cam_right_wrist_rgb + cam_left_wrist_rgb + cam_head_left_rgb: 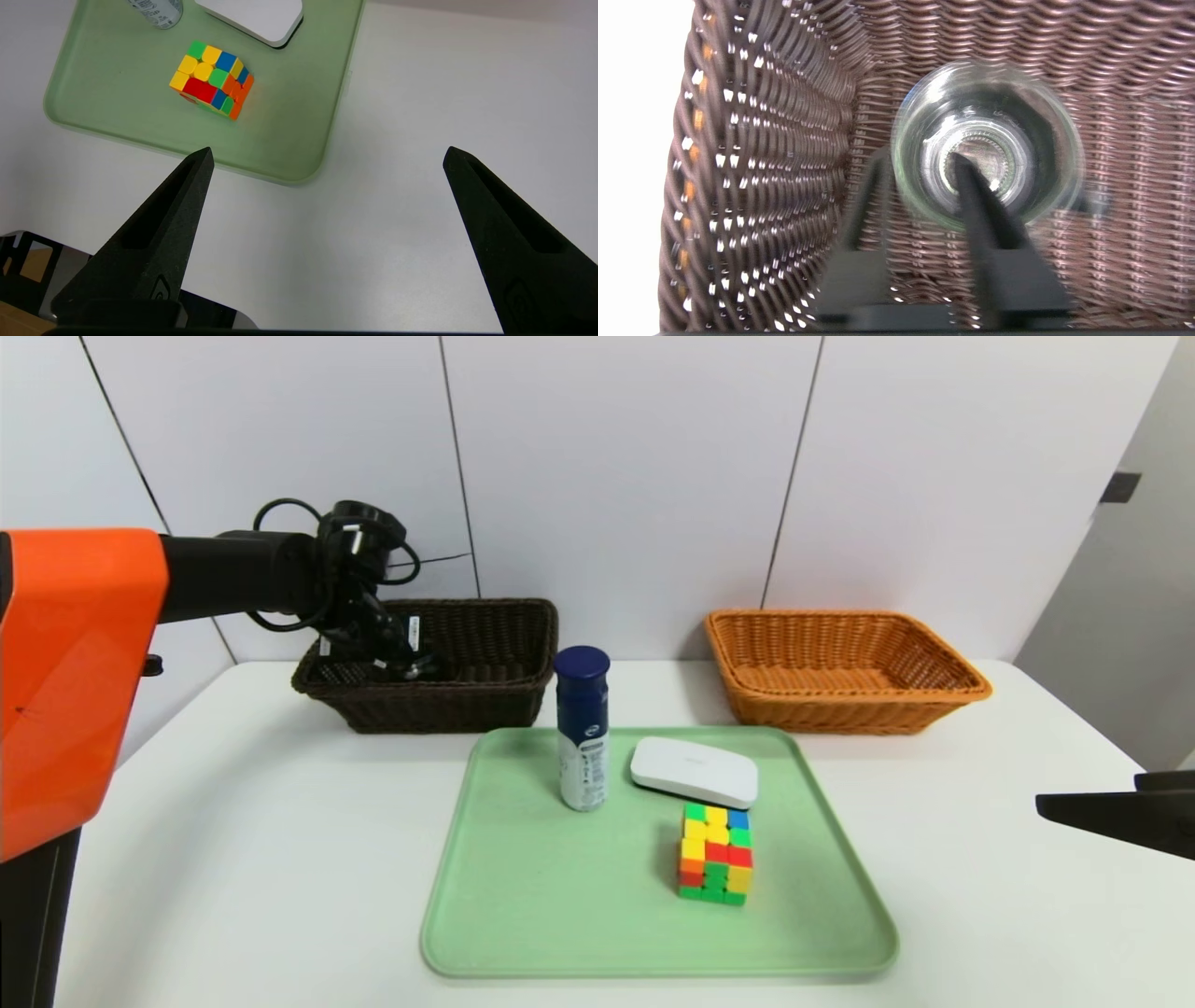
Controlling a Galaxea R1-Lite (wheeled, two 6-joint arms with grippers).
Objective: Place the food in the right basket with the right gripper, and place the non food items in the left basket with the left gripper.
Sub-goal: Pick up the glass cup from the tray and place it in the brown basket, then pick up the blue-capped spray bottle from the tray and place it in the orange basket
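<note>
My left gripper (411, 663) reaches down into the dark brown left basket (485, 649). In the left wrist view the clear glass cup (1041, 140) stands on the basket's woven floor (761, 163). One finger of the left gripper (919, 156) is inside the cup and the other is outside its rim. The fingers are apart, wider than the glass wall, so it is open. The blue-capped bottle (582, 728), white case (694, 771) and puzzle cube (715, 852) sit on the green tray (523, 896). My right gripper (328, 154) hangs open over bare table, right of the tray.
The orange right basket (845, 667) stands at the back right against the wall. The tray's near right corner (299, 172) lies just ahead of the right gripper (1050, 807). The bottle (156, 11), the case (254, 16) and the cube (212, 79) lie beyond it.
</note>
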